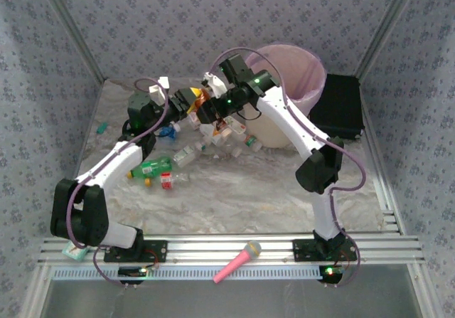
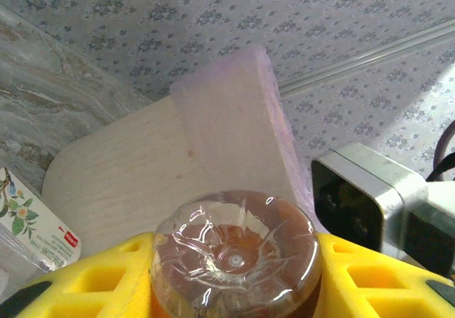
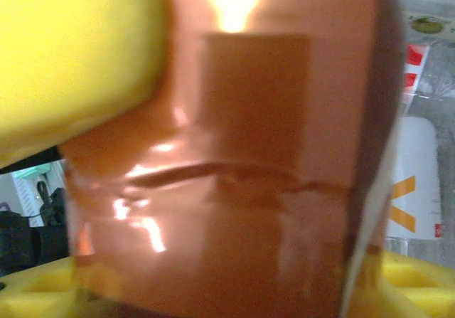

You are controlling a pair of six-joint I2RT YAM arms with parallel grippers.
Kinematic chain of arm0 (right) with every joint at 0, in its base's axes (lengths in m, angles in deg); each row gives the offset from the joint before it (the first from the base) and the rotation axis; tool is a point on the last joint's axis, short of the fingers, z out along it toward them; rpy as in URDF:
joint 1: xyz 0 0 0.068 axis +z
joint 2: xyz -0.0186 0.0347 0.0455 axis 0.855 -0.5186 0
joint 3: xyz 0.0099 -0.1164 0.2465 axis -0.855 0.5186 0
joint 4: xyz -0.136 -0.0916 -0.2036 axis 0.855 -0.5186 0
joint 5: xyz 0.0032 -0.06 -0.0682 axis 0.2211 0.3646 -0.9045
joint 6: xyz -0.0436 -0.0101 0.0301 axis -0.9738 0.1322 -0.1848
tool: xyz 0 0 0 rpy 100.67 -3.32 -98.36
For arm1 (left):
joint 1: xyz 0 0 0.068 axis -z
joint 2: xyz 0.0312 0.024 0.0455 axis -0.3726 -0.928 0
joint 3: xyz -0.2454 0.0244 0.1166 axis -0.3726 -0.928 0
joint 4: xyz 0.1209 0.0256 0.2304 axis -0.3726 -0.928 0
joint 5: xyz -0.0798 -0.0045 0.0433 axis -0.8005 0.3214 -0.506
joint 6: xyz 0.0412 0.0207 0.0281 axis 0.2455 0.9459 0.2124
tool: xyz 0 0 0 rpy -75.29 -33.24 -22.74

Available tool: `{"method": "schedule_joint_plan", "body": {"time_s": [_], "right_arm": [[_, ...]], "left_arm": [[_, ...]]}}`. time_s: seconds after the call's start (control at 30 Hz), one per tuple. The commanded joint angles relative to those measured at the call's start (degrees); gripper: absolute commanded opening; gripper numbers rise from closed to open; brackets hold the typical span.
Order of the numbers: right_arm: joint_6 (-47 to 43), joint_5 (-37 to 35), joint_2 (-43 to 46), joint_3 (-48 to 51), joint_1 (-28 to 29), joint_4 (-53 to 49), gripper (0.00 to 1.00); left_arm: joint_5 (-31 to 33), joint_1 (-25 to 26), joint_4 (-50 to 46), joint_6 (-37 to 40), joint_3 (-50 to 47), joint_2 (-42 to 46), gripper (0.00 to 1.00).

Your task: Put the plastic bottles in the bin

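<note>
A brown bottle (image 1: 201,97) was held above the table (image 1: 249,190), at about 11 o'clock from the table's centre. It was pinched between the yellow fingers (image 2: 334,250) of the left gripper (image 1: 193,103), with its base turned toward that wrist camera. The right gripper (image 1: 212,110) was set close against the same bottle, but whether its jaws were pressed onto it could not be told. The bin (image 1: 316,83) stood at about 3 o'clock from the pair, and its pink liner (image 2: 227,112) was seen just behind the bottle.

A handover seemed to be in hand. To be done well, a firm hold by the right gripper would be needed before the left was let go. The bottle should then be carried clear over the rim before being dropped. The other bottles (image 1: 206,144) lay at 6 o'clock, beneath the grippers.
</note>
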Motion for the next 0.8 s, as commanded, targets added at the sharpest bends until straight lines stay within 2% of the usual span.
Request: {"method": "schedule_joint_plan", "body": {"time_s": [0.0, 0.2, 0.27, 0.3, 0.47, 0.53, 0.6, 0.77], "right_arm": [[-0.6, -0.5, 0.3, -0.2, -0.3, -0.6, 0.61], [-0.7, -1.3, 0.9, -0.2, -0.6, -0.3, 0.48], [-0.5, -1.4, 1.2, -0.4, -0.6, -0.2, 0.45], [-0.4, -1.6, 1.2, -0.5, -0.6, -0.4, 0.44], [-0.4, -5.1, 3.2, -1.5, -0.6, -1.4, 0.42], [0.1, -7.1, 4.8, -1.6, -0.7, -1.9, 0.41], [0.1, -9.8, 6.5, -2.1, -1.0, -2.1, 0.41], [-0.1, -16.7, 9.4, -5.6, -2.8, -5.9, 0.35]], "left_arm": [[-1.2, 0.2, 0.4, 1.3, 1.9, 0.4, 0.2], [-1.0, 0.3, -0.8, 2.0, 2.0, 0.5, 0.24], [-0.4, 0.2, -1.2, 2.2, 1.8, 0.8, 0.28], [0.0, 0.2, -1.7, 2.6, 1.7, 1.0, 0.33], [5.1, 0.2, -10.5, 9.6, 1.8, 4.8, 0.82], [7.4, 0.2, -13.1, 11.8, 0.8, 7.0, 0.93], [9.1, 0.2, -15.1, 13.6, -0.4, 9.1, 0.99], [14.6, 2.9, -27.7, 22.1, -0.2, 13.6, 1.0]]}}
